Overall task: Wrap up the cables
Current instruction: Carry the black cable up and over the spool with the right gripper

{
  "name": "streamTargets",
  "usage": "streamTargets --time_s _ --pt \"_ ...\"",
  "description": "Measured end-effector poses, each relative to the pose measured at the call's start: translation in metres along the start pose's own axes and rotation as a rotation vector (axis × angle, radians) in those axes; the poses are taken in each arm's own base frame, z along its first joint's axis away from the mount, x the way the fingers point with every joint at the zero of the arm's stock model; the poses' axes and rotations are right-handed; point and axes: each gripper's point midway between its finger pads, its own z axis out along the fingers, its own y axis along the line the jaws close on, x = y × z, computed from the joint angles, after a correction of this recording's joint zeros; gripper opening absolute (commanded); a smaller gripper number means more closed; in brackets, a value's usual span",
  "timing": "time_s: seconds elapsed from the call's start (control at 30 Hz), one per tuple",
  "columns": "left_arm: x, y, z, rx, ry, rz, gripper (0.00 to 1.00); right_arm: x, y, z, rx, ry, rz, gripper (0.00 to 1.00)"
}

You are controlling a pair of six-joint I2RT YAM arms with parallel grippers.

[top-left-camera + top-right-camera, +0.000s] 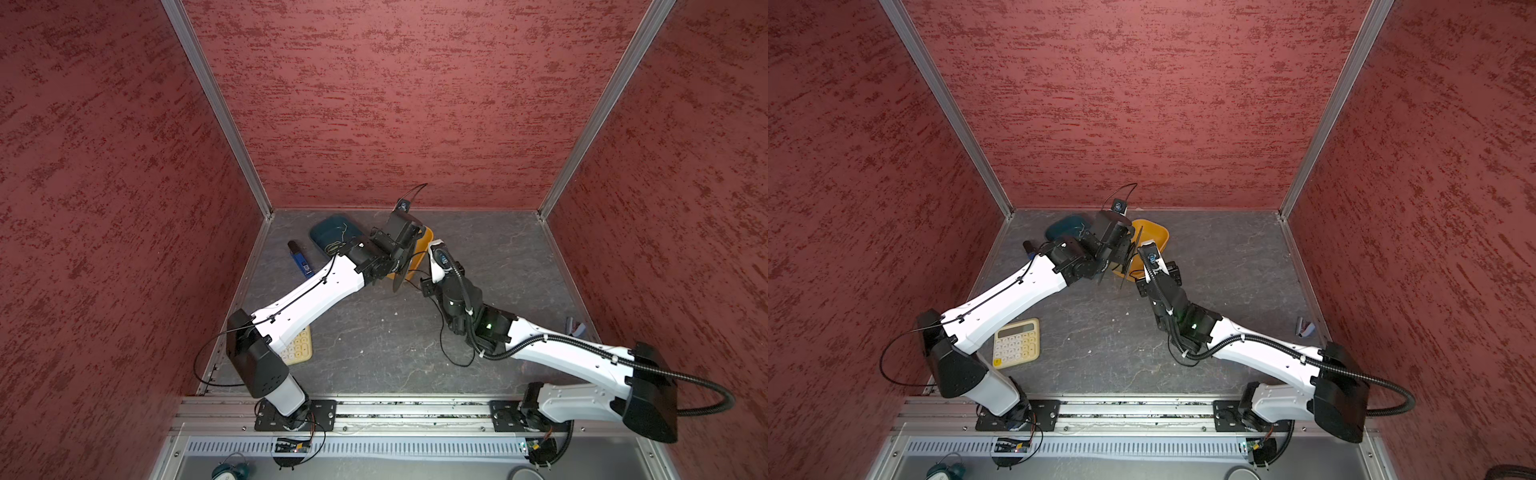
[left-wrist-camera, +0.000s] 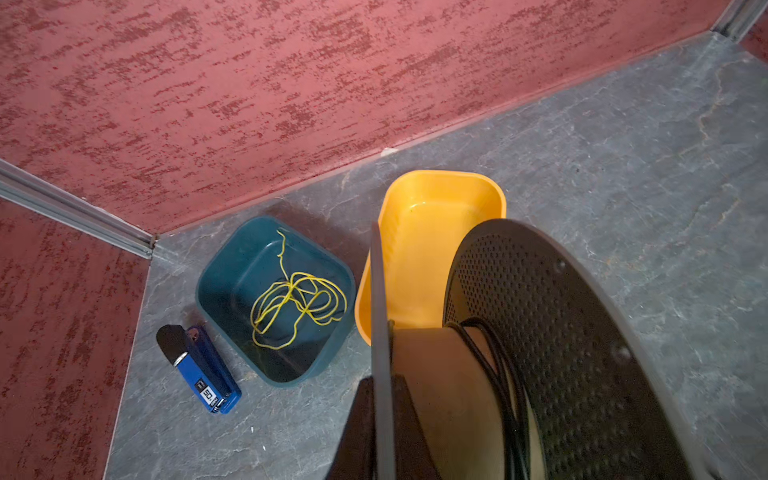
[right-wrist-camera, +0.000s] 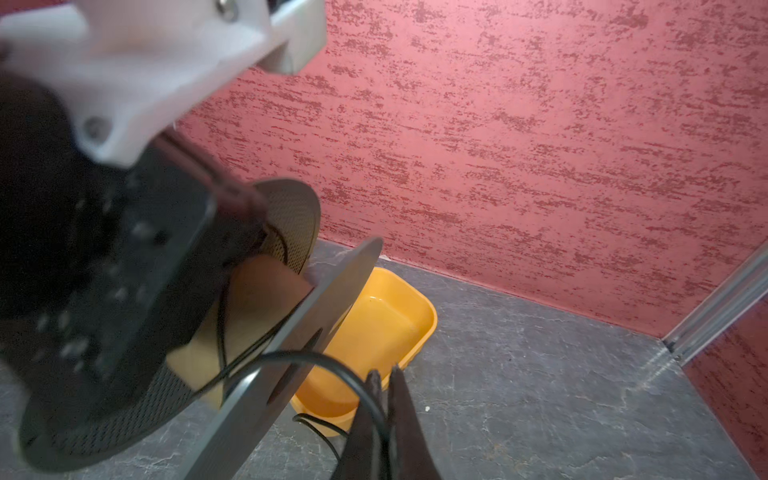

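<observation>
Right wrist view settles it: my right claw (image 3: 385, 374) is pinched tight on the cable (image 3: 316, 358). The cord arcs from my fingertips over a flange edge to the spool (image 3: 266, 291) and onto its cardboard core, where a few turns lie. My left claw (image 2: 381, 386) is clamped on the rim of one black flange and carries the spool, as far as I can judge, over the edge of the yellow tray (image 2: 432, 232).

In both top views the spool sits at about ten o'clock from my right claw, just beside it. Its flanges show edge-on along the one-to-seven line, so the core's axis runs ten to four, nearly straight at me. I judge the coming wrap turns on that. The cord must travel round the core in the one-to-seven plane between the flanges, not along the axis, or it may ride over the rim. The rest of the cable seems to trail on the floor toward five o'clock, under my right arm.
</observation>
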Motion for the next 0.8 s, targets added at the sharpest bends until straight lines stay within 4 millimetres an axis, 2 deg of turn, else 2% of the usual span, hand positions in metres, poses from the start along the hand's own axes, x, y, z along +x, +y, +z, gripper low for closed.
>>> streamTargets --time_s 0.13,0.3,0.6,0.8 --pt "0.004 -0.014 -0.001 0.042 0.017 0.028 0.0 -0.004 -0.011 0.019 0.041 0.054 -0.014 0.02" --pt "0.007 -0.027 -0.003 0.105 0.032 0.046 0.0 0.008 -0.025 0.037 0.068 0.144 -0.03 0.03" --pt "0.009 -0.047 -0.009 0.233 0.047 0.063 0.0 0.031 -0.047 0.049 0.011 0.254 0.012 0.12" --pt "0.003 -0.05 -0.028 0.315 0.024 0.051 0.0 0.025 -0.058 0.048 -0.067 0.258 0.094 0.18"
